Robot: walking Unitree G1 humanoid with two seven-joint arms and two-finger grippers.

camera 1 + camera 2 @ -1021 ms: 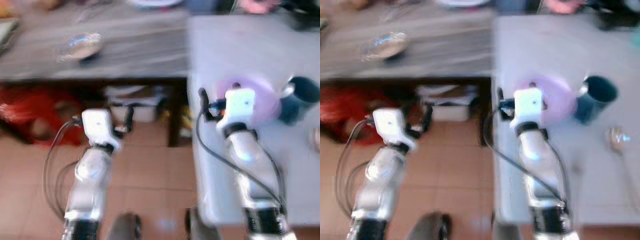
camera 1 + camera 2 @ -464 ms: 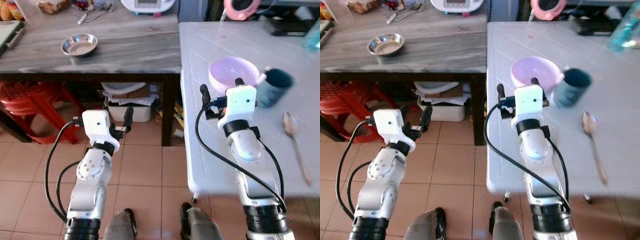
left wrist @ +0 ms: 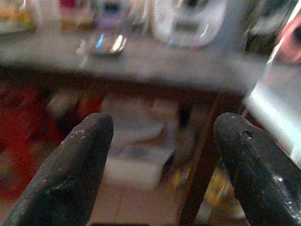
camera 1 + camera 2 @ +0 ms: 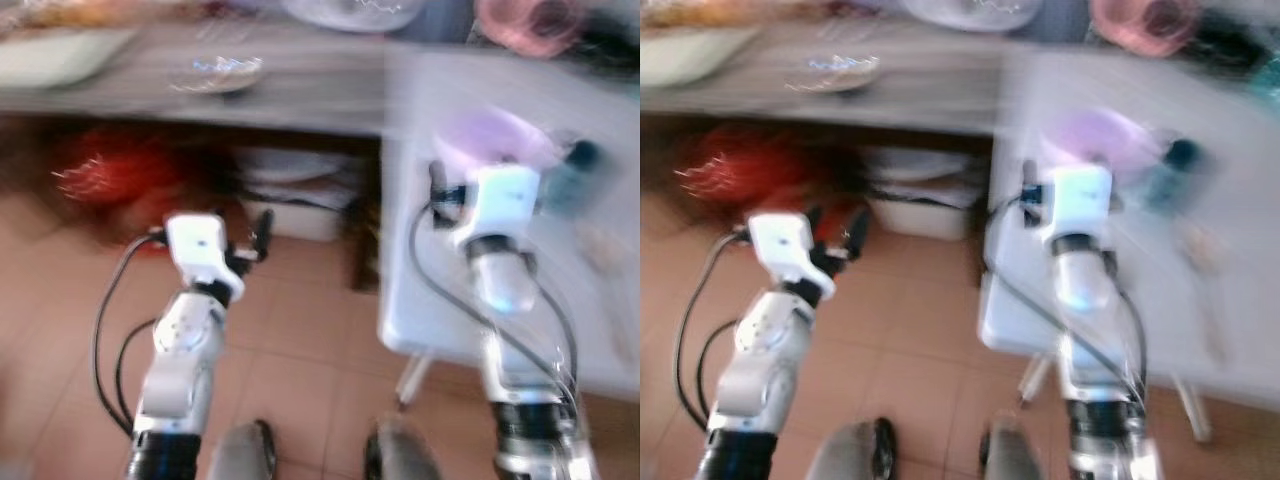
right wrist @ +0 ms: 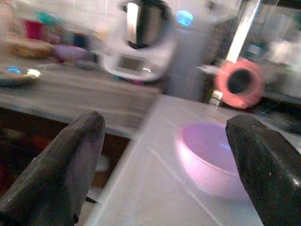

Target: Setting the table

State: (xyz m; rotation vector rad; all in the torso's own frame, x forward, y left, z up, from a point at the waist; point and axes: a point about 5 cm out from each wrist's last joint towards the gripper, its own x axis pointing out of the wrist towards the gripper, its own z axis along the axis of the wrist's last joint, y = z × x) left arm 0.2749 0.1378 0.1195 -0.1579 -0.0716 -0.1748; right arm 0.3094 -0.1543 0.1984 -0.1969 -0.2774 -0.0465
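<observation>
A purple bowl [image 4: 490,135] sits on the white table [image 4: 440,300] near its left edge, with a dark teal cup [image 4: 575,165] just to its right. Both are blurred. My right gripper [image 5: 167,120] is open and empty, hovering over the table's near left corner and pointing at the purple bowl [image 5: 211,150]. My left gripper [image 3: 164,125] is open and empty, held over the tiled floor and facing the wooden table [image 3: 155,66]. On that table lies a small steel bowl [image 4: 215,72].
Under the wooden table [image 4: 300,100] are red stools [image 4: 110,170] and a white box [image 4: 300,200]. A white kitchen appliance [image 5: 141,47] and a pink round object [image 5: 240,82] stand at the back. My feet [image 4: 250,450] are on the tiled floor.
The whole picture has shifted and blurred, so the camera has moved. Both arms have moved too, with open, empty grippers.
</observation>
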